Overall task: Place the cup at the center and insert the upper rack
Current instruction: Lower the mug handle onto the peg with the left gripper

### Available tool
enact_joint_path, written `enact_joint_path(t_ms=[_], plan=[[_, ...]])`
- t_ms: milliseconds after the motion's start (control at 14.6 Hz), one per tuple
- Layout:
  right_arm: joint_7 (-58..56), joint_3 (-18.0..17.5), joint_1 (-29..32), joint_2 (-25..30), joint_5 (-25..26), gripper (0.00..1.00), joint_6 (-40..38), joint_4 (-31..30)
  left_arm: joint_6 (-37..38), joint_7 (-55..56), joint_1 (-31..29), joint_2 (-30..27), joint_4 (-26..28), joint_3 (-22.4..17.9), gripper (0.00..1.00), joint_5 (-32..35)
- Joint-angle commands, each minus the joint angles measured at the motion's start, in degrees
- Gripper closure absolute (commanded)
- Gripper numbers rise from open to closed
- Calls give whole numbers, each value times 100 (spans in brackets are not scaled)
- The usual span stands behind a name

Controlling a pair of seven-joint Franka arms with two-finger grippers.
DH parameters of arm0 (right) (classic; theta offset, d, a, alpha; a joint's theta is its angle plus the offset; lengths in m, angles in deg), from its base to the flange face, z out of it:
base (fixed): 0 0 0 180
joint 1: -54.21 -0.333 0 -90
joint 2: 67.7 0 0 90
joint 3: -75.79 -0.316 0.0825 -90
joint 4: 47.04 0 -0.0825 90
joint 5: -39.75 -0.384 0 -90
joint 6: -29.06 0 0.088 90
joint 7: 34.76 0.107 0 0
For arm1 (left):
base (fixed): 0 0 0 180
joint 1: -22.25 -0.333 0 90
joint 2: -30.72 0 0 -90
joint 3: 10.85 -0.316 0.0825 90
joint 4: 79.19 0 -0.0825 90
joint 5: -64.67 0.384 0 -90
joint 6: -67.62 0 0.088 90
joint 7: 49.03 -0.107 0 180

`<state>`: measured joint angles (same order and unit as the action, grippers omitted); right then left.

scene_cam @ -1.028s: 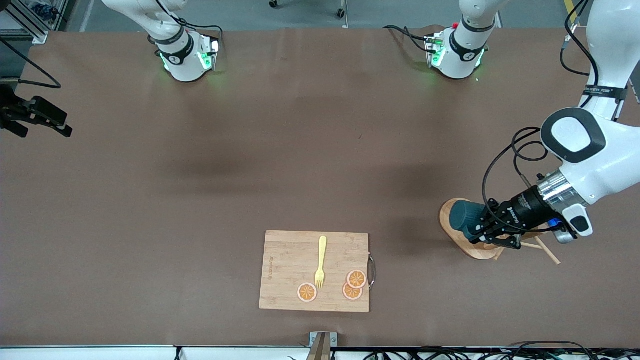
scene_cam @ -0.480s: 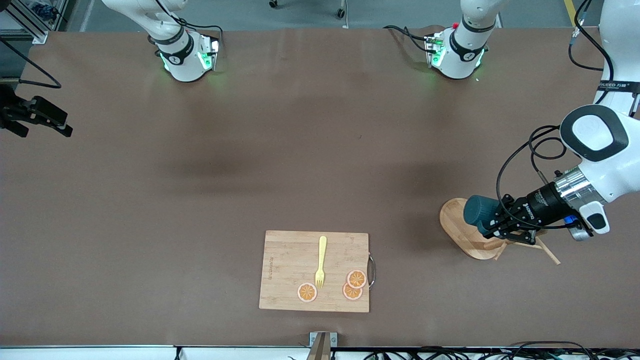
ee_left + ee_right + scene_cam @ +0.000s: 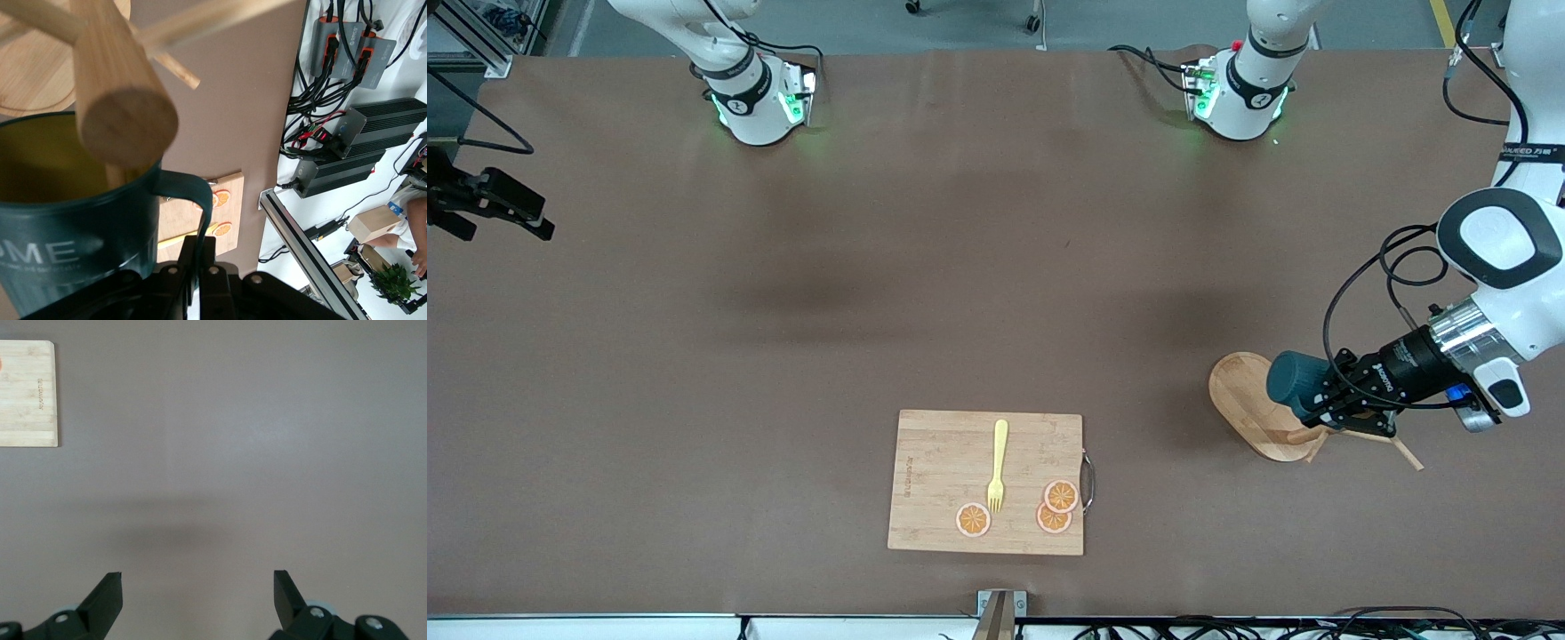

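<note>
Teal cup (image 3: 1288, 377): a small dark teal mug held on its side in the air, its base pointing toward the right arm's end of the counter, over the rack's oval base. The left wrist view shows its mustard-yellow inside, its small handle and pale lettering on its wall.
Left gripper (image 3: 1323, 402): closed on the cup at the handle and rim, near the counter edge at the left arm's end, over the mug tree.
Left gripper, wrist view (image 3: 200, 257): its black fingers meet around the cup (image 3: 67, 247) handle.
Upper rack (image 3: 1249, 407): a light wooden mug tree toward the left arm's end of the counter. From the front its oval base shows tilted, with the post and thin pegs running out under the gripper.
Rack post, wrist view (image 3: 117, 87): the round end of the wooden post sits right at the cup's mouth; thin pegs branch off it.
Right gripper (image 3: 198, 597): jaws wide open, holding nothing, waiting over bare brown counter by the edge at the right arm's end.
Cutting board (image 3: 987, 482): rectangular wood with a metal handle, near the middle of the counter edge closest to the front camera.
Yellow fork (image 3: 998, 465): lying on the board.
Orange slices (image 3: 1056, 507): three, on the board near the fork's tines.
</note>
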<state>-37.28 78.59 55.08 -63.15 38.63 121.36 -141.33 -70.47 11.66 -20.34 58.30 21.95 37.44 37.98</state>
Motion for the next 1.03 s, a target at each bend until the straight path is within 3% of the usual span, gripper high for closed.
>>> enact_joint_path(t_ms=[0, 822, 891, 960], plan=[[-46, -34, 37, 196, 78, 0, 42, -195, 45, -224, -39, 99, -95, 39, 99, -108], [-46, -43, 36, 169, 78, 0, 78, -213, -7, -391, -48, 169, -139, -31, 92, -108], [-46, -51, 36, 169, 78, 0, 78, -213, -7, -391, -48, 169, -183, -31, 81, -82], [-46, -51, 36, 169, 78, 0, 78, -213, -7, -496, -65, 169, -200, -31, 48, -73]])
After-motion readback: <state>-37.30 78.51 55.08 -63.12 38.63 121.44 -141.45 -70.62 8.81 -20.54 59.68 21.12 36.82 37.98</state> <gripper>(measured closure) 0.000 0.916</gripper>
